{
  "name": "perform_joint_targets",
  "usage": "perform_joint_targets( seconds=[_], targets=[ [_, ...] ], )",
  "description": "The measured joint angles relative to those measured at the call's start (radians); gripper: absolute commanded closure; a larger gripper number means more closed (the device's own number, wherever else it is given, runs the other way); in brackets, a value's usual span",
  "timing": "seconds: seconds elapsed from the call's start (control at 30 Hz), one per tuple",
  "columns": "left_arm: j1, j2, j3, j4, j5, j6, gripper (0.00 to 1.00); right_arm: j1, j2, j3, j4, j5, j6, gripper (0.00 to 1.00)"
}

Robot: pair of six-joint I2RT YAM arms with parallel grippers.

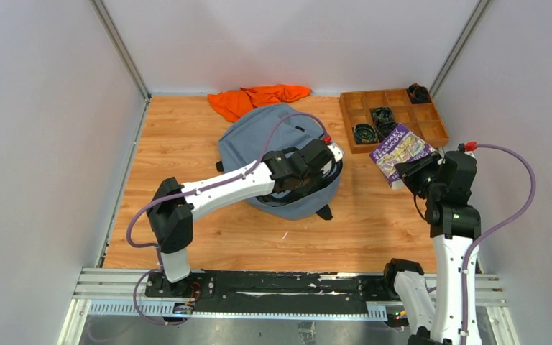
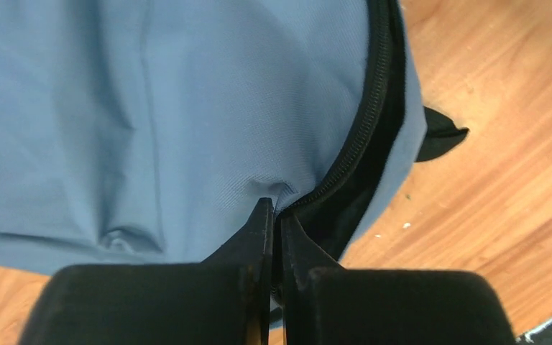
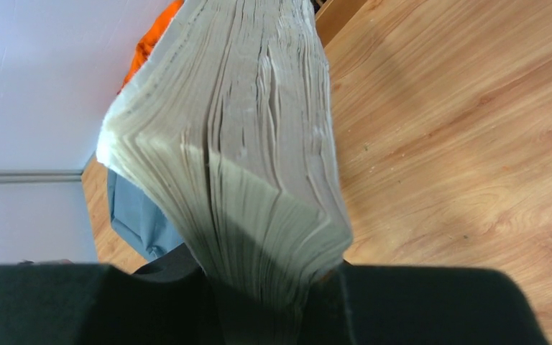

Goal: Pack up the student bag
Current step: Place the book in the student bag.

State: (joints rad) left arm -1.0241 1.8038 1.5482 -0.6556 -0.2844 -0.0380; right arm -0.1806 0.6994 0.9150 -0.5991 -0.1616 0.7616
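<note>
The grey-blue student bag lies on the wooden table in the middle of the top view. Its zipper is open along the near right edge and shows a dark inside. My left gripper is shut on the bag's fabric edge beside the zipper. My right gripper is shut on a thick book with a purple cover, held up to the right of the bag. The book's page edges fill the right wrist view.
An orange cloth lies behind the bag by the back wall. A wooden compartment tray with dark coiled items stands at the back right. White walls close in the left, back and right sides. A black strap sticks out of the bag.
</note>
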Motion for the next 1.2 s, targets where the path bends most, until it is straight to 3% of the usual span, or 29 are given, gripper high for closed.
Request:
perform_joint_targets(
  seconds=[0.2,0.3,0.43,0.57,0.77,0.93,1.2],
  targets=[
    [0.031,-0.042,0.082,-0.064,-0.069,0.005,1.00,0.003,0.038,-0.001,0.015,-0.106,-0.011,1.00],
    [0.089,-0.082,0.136,-0.082,-0.021,-0.032,1.00,0.018,0.043,-0.025,0.042,-0.167,-0.004,1.00],
    [0.273,-0.120,0.197,-0.064,0.090,-0.129,1.00,0.051,0.020,-0.092,0.098,-0.236,0.040,1.00],
    [0.367,-0.144,0.196,-0.035,0.190,-0.212,1.00,0.152,0.003,-0.171,0.163,-0.259,0.115,1.00],
    [0.381,-0.175,0.163,0.021,0.296,-0.272,1.00,0.365,0.073,-0.261,0.326,-0.293,0.227,1.00],
    [0.395,-0.274,0.080,0.078,0.363,-0.300,1.00,0.422,0.215,-0.264,0.495,-0.345,0.295,1.00],
    [0.408,-0.321,0.042,0.112,0.409,-0.320,1.00,0.550,0.395,-0.256,0.713,-0.291,0.391,1.00]
  ],
)
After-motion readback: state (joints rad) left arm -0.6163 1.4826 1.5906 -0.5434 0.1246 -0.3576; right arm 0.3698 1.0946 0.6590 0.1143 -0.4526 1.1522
